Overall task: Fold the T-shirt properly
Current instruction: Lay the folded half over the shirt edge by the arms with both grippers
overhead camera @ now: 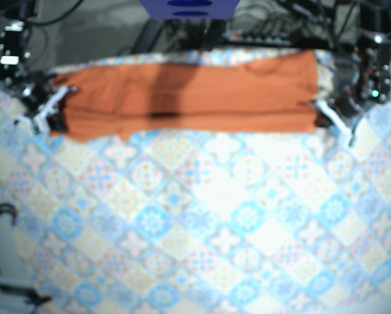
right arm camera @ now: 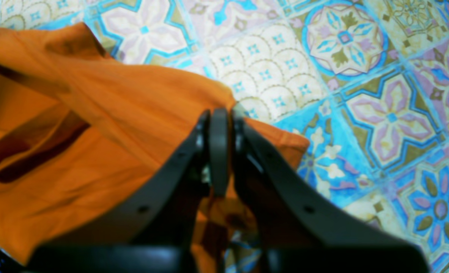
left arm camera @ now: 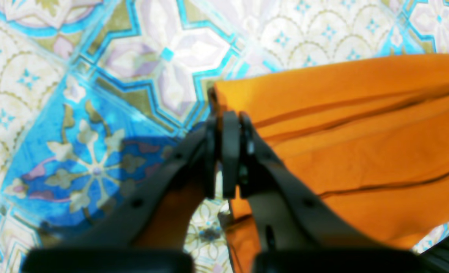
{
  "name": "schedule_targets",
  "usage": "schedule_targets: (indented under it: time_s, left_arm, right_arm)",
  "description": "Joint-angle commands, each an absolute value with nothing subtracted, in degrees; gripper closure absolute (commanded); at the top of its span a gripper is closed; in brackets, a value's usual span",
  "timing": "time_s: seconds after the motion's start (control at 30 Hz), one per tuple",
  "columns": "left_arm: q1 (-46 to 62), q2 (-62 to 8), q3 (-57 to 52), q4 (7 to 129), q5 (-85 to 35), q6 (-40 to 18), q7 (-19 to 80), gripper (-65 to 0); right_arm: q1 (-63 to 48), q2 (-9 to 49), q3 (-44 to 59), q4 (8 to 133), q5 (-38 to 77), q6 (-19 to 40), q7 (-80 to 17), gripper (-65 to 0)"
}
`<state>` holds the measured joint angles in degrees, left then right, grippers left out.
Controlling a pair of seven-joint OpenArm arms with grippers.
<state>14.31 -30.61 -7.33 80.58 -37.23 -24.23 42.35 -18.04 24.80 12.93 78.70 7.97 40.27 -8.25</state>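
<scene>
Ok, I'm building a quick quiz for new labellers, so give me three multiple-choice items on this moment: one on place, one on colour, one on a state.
1. Where does the T-shirt lie on the table?
A) near edge B) along the far edge C) centre
2. What colour is it?
A) orange B) green C) white
3. How are the left gripper and the right gripper?
A) both open B) both shut on the T-shirt C) one open

Answers: 1 B, the base view shows it stretched along the far edge; 2 A, it is orange in every view; 3 B, each wrist view shows the gripper clamped on cloth.
</scene>
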Motion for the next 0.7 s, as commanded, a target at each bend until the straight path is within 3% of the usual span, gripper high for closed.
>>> schedule_targets:
  time_s: [0.0,0.67]
  left_arm:
    - [14.1,-31.9,-7.9,81.4,-37.5,-24.4,41.5,0.0]
    - [16.6,-32.0,-7.9,85.1,-37.5,-24.4,41.5,0.0]
  right_arm:
    - [-18.0,26.0,13.7,80.3,9.0,40.0,-6.8,0.0]
    - [-21.9,26.0,16.5,84.6,8.9,40.0,-7.1,0.0]
